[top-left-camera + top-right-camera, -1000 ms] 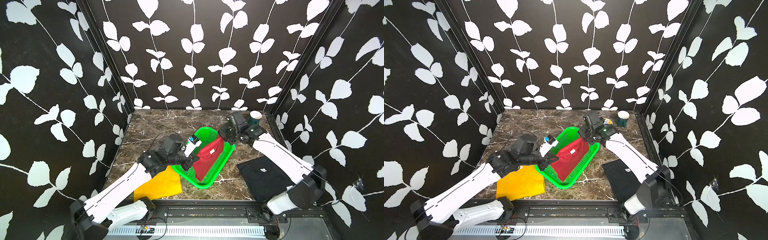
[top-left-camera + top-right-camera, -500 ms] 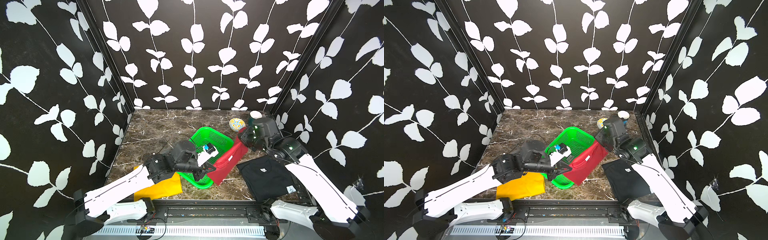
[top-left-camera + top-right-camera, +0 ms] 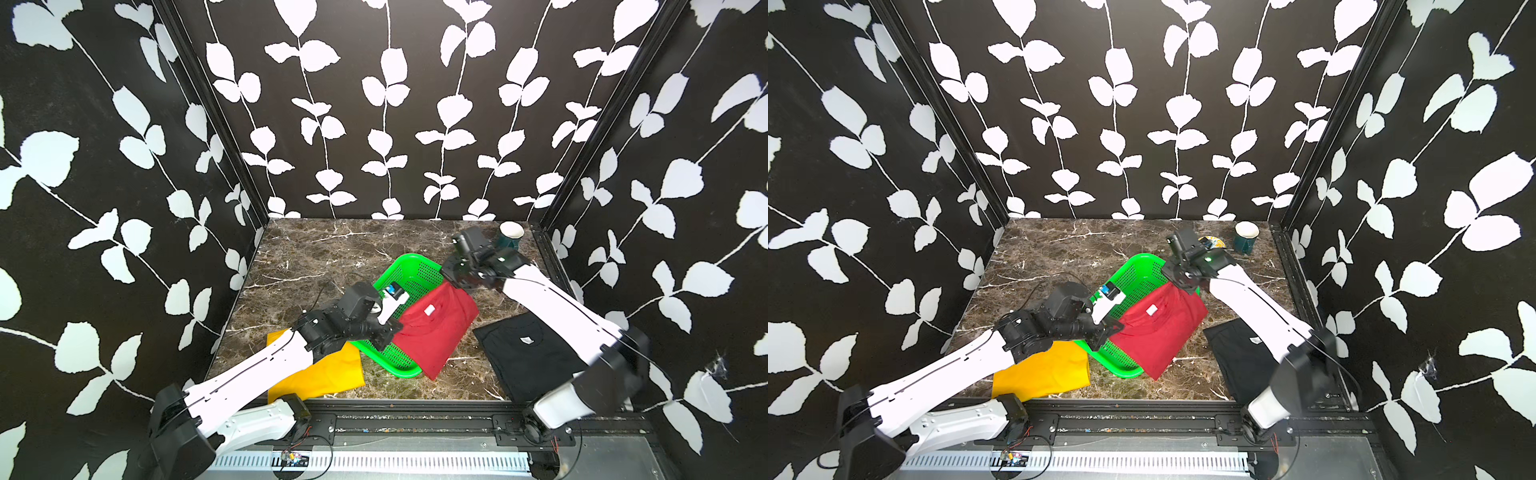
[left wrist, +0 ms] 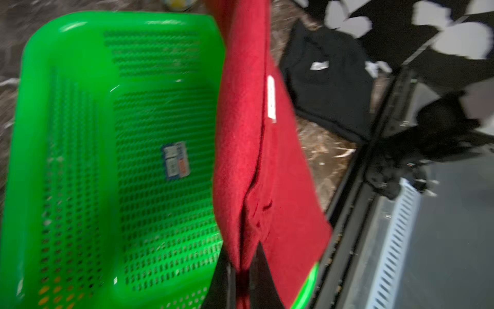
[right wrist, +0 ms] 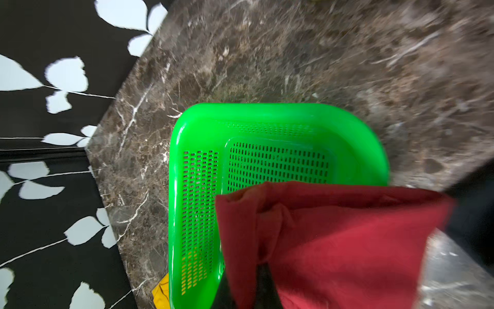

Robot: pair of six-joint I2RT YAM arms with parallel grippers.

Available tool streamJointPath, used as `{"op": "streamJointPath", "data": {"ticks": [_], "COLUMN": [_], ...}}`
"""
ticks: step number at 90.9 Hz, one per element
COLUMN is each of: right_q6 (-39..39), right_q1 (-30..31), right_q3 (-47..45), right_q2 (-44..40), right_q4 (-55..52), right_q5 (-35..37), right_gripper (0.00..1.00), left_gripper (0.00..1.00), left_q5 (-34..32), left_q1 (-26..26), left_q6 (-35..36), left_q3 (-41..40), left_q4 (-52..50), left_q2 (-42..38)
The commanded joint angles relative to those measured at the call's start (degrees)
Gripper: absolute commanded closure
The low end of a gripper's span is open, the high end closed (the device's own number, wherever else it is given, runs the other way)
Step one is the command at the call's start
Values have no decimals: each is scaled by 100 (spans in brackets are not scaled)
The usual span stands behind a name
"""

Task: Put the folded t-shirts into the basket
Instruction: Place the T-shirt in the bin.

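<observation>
**A:** So, where does everything lie?

**B:** On the marble table (image 3: 316, 257), the black shirt (image 3: 528, 357) lies flat by the right arm's base. The yellow shirt (image 3: 328, 374) lies partly under the left arm, just beside the basket (image 3: 409, 257). The basket holds only a sticker (image 4: 176, 160). The dark red shirt (image 3: 436, 328) hangs stretched between the two arms across the basket's rim on the black shirt's side, and most of it is over the basket.

**A:** And the grips?

**B:** The left gripper (image 4: 240, 264) is pinched tight on the shirt's near edge. The right gripper (image 5: 243, 283) is clamped on its far corner, near the mug (image 3: 510, 239).

**A:** What worries you?

**B:** I'd say a release here could leave the cloth's edge hanging over the rim. If one arm pulls harder than the other, the fold could open, since its layers already gape at the left pinch. The basket looks light, so dragging cloth might shove it into the yellow shirt.
</observation>
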Motion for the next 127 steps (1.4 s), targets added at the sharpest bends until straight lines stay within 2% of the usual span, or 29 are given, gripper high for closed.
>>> {"op": "streamJointPath", "data": {"ticks": [1,10,20,26,46,59,83,115,116,118,121,127], "right_q6": [80,133,211,207,194,191,110,148,149,150,148,143], "right_q1": [44,47,48,47,26,21,30,67,66,65,69,66], "right_q3": [519,754,773,831,967,966,1097,1375,1384,1401,1411,1414], "right_q2": [522,1113,1643,1926,2600,2713,2627,2769,2770,2767,2760,2726], "right_q4": [230,156,247,247,391,711,1161,1174,1173,1172,1171,1164], "right_q5": [-42,-89,-154,-167,-208,-321,-672,-790,-784,-780,-771,-758], "right_gripper": [100,100,100,100,100,100,100,100,99,94,84,71], "left_gripper": [100,100,100,100,100,100,100,100,98,84,70,64], "left_q5": [-815,-1103,-1034,-1005,-1502,-2034,-2171,-2888,-2882,-2862,-2809,-2692], "left_q1": [103,132,148,154,156,158,146,152,155,153,158,147], "left_q6": [-82,-316,-565,-620,-509,-486,-530,-816,-817,-815,-813,-764], "left_q3": [-313,-801,-1203,-1333,-1377,-1236,-1335,-1377,-1378,-1373,-1360,-1357], "left_q4": [65,573,1037,1210,1224,962,869,645,645,649,668,737], "left_q2": [-39,233,637,778,1243,1366,962,726,725,731,726,670]}}
